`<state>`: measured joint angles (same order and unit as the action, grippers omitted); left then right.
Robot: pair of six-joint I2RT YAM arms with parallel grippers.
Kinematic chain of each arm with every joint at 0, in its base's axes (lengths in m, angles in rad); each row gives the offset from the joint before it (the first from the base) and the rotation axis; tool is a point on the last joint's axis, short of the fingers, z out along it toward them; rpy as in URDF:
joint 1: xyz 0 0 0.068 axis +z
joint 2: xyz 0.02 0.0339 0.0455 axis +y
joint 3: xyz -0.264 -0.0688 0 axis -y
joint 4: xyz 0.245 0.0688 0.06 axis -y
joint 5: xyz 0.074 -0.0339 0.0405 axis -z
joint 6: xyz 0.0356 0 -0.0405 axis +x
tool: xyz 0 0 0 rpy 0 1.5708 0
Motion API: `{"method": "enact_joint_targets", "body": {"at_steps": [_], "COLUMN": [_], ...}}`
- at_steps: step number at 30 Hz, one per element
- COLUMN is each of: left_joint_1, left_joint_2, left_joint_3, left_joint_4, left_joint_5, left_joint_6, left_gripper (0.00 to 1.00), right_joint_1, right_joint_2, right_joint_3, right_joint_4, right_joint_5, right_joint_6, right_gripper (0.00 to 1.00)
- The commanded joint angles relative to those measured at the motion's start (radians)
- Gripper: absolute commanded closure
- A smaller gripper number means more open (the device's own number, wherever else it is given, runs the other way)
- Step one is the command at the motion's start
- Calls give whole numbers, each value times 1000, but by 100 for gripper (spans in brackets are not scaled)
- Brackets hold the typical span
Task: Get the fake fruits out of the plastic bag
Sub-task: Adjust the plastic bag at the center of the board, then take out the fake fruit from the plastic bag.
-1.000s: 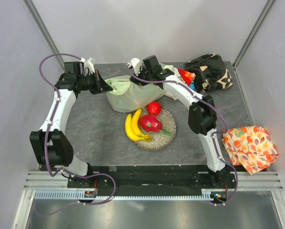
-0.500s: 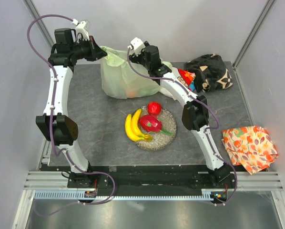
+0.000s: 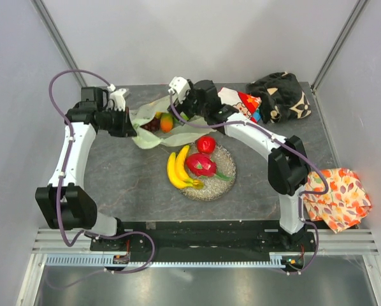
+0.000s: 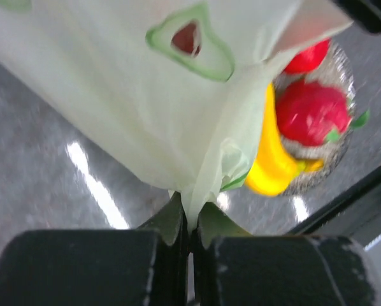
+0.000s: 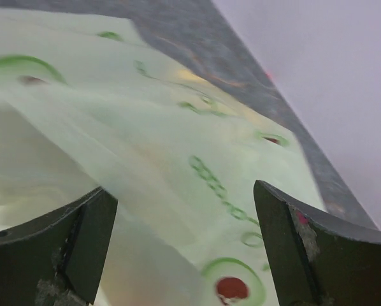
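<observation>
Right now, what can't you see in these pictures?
- Right wrist view: only blurry plastic bag shows between the right gripper's open fingers; contact unclear.
- Top view: bag folds and that gripper hide how many fruits remain inside.
- Left wrist view: the bag, pinched by the left gripper, blocks its inside.

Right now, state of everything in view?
bag: slumped, fruit inside
left end effector: shut on bag
right end effector: open, by bag
dish: holds bananas, dragon fruit, apple
orange cloth: crumpled
</observation>
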<state>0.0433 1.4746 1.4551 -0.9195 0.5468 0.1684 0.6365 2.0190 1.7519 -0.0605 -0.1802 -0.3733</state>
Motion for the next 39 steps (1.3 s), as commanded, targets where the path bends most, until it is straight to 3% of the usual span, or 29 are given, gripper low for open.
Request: {"method": "enact_joint_targets", "body": {"at_steps": [1,6,10,13,16,25,32,39], "left_joint_1": [6,7,7,7,6,6,6,4], "left_joint_2": [-85,-143,-136,-106,-64,-30,-16,-36], "left_joint_3": [-91,-154,-156,-118,-46,-44,-36,-52], "left_joint_4": [-44,-59,-42,-21,-24,-19,-15,-16], "left_joint_5": [-160,-229,-153,-82,30,53,74,117], "left_joint_6": [91,105,57,14,-13,-41,-43,-36], "left_gripper": [99,98,98,98,98,98,98,99], "right_joint_1": [69,72,74,74,75,91,94,25], "right_joint_2": [-97,-114,-121,-85,-77,-106,16,222], "right_joint_3": [-69,-46,-46,9,28,15,119,320], "right_joint_4": [27,-7,4,-65,-119,-195,-280,-302], "right_joint_5": [-96,-136,-267,-341,-393,-465,-372,-251], "right_joint_6": [0,28,22,-18,-50,-142,-223,-159], "right_gripper": [6,13,33,42,43,48,66,66]}}
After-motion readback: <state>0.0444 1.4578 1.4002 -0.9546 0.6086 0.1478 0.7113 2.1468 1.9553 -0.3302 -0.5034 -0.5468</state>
